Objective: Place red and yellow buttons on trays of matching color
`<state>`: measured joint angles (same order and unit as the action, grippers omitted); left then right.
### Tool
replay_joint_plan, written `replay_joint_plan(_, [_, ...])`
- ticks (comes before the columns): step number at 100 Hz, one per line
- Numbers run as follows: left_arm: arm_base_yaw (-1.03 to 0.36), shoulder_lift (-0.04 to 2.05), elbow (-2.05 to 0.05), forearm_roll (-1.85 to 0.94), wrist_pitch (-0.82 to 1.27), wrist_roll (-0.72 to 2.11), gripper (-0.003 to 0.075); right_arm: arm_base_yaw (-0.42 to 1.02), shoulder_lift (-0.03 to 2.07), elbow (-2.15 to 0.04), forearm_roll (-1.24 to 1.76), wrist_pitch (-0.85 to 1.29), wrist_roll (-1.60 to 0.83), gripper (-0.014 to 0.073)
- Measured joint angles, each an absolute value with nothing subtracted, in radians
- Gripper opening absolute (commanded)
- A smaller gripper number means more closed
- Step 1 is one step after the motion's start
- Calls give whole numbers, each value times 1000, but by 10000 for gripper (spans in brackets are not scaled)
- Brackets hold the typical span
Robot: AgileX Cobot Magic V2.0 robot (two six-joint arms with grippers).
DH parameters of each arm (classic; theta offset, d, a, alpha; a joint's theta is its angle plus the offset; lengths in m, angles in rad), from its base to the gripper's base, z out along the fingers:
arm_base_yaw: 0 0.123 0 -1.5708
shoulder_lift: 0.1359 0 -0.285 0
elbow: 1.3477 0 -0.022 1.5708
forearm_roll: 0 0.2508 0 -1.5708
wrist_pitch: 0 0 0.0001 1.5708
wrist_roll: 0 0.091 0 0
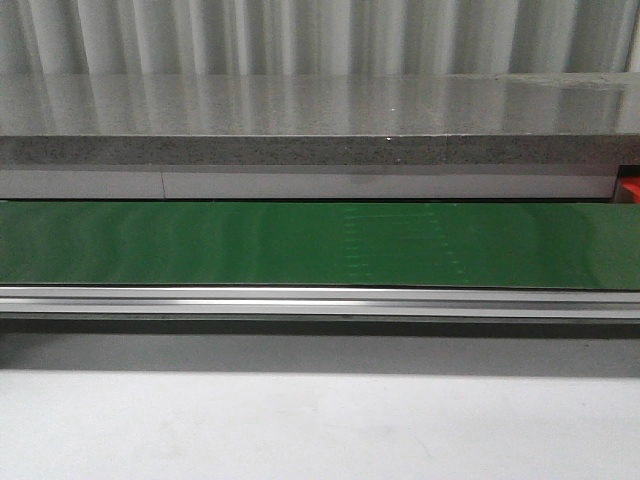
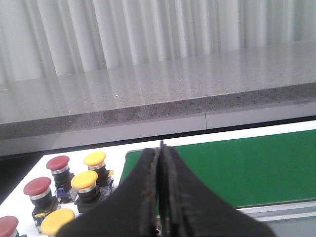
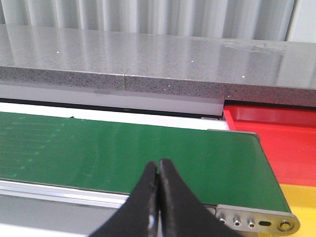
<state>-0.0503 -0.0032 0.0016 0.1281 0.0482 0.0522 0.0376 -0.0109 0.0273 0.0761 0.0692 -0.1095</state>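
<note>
Several red and yellow buttons stand together on a white surface in the left wrist view, among them a red button (image 2: 58, 163) and a yellow button (image 2: 84, 179). My left gripper (image 2: 158, 150) is shut and empty, just past that cluster at the end of the green belt (image 2: 247, 168). My right gripper (image 3: 158, 164) is shut and empty over the belt's near edge. The red tray (image 3: 281, 136) lies beyond the belt's other end, with the yellow tray (image 3: 303, 207) next to it. Only a sliver of the red tray (image 1: 630, 188) shows in the front view.
The green conveyor belt (image 1: 320, 245) runs across the front view with an aluminium rail (image 1: 320, 302) along its near side. A grey speckled stone ledge (image 1: 320, 150) stands behind it. The belt's end roller plate with screws (image 3: 256, 223) sits near the right gripper.
</note>
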Motion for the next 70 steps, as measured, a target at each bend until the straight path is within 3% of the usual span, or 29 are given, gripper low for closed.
replay_joint_plan(46, [-50,-3,2,123,8,52,-20,38,-11,27,76,69,-110,-59])
replay_joint_plan(70, [-50,37,-144,47,151,52,-20,38,-11,27,76,69,-110,-59])
